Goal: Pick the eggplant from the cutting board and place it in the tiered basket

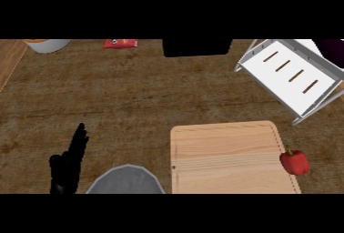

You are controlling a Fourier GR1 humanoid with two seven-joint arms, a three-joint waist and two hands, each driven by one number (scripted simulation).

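1. Left hand (67, 168) first: it stands at the lower left of my view, fingers straight, pressed together and pointing up, holding nothing. I read it as parked out of the way, since the job lies on the other side.
2. Far ahead of the hand, at the counter's back edge, sit a white bowl with something orange in it (47, 44) and, a little to the hand's right of that, a red packet (121, 43). Neither belongs to the task.
3. Just beside the hand on its right is a grey rounded shape (125, 180) at the lower edge. I cannot tell whether it is a forearm or a dish.
4. Further right and far ahead, a black box (197, 47) sits against the back edge.
5. Well to the right of the hand lies the wooden cutting board (225, 157). Its top is bare: I see no eggplant on it.
6. A red bell pepper (294, 162) stands at the board's edge farthest from the hand, overlapping the rim.
7. Ahead of the board and farthest right is the white tiered basket (292, 75), its slotted shelf facing me and holding nothing I can see.
8. Past the basket's far corner a dark purplish shape (331, 47) is cut off by the frame. It may be the eggplant, but I cannot confirm that.
9. The right hand does not show at all, so I judge the carry may be under way off-frame.
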